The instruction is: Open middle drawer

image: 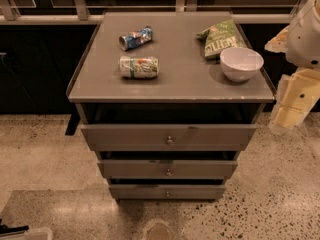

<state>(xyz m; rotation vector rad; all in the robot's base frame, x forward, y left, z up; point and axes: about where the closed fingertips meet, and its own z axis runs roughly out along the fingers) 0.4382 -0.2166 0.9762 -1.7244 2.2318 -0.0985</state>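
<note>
The grey cabinet (100,84) has three flat drawer fronts, each with a small round metal knob. The middle drawer (130,169) is the second front, with its knob (168,172) at the centre. The top drawer (125,135) sits above it and the bottom drawer (135,191) below it. My gripper (291,106), cream and white, hangs at the right edge beside the cabinet's right front corner. It is higher than the top drawer, well right of the middle knob, and touches nothing.
On the tabletop lie a crushed blue can (135,38), a green-and-white can (138,67), a green chip bag (220,38) and a white bowl (241,63) near the right front corner. Speckled floor (45,149) surrounds the cabinet. A pale object (25,232) sits bottom left.
</note>
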